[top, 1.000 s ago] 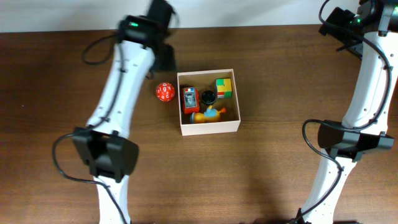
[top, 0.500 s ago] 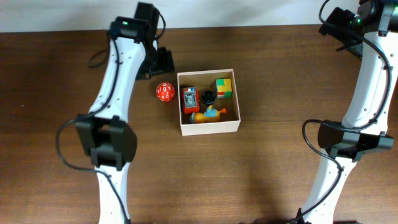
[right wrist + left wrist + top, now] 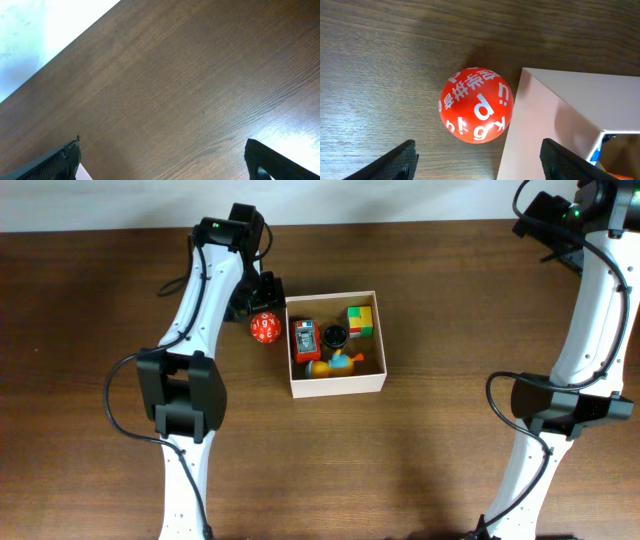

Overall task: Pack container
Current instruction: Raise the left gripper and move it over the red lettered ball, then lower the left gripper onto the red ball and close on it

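PACKING NEARLY DONE: The container [image 3: 338, 387], a shallow white-walled box, sits mid-way across the dark wooden tabletop [image 3: 450, 460] and already holds four small toys. A yellow-and-green cube [image 3: 360, 321] is in its far right corner and a red toy [image 3: 305, 340] lies by the left wall. A black round piece [image 3: 333, 335] sits between them, with an orange-and-blue figure [image 3: 336, 363] toward the near side. One item is not yet packed: a red ball [image 3: 476, 105] printed with white letters, resting on the tabletop just beside the box's left wall (whether it touches the wall cannot be told). The left gripper [image 3: 477, 162] hovers over that ball, its jaws empty and spread wider than the ball. The right gripper [image 3: 162, 162] hangs well apart near the far right edge, jaws likewise wide, with only bare wood beneath. On this evidence, what is left is one grasp, a short carry over the wall and a release into the free space inside.
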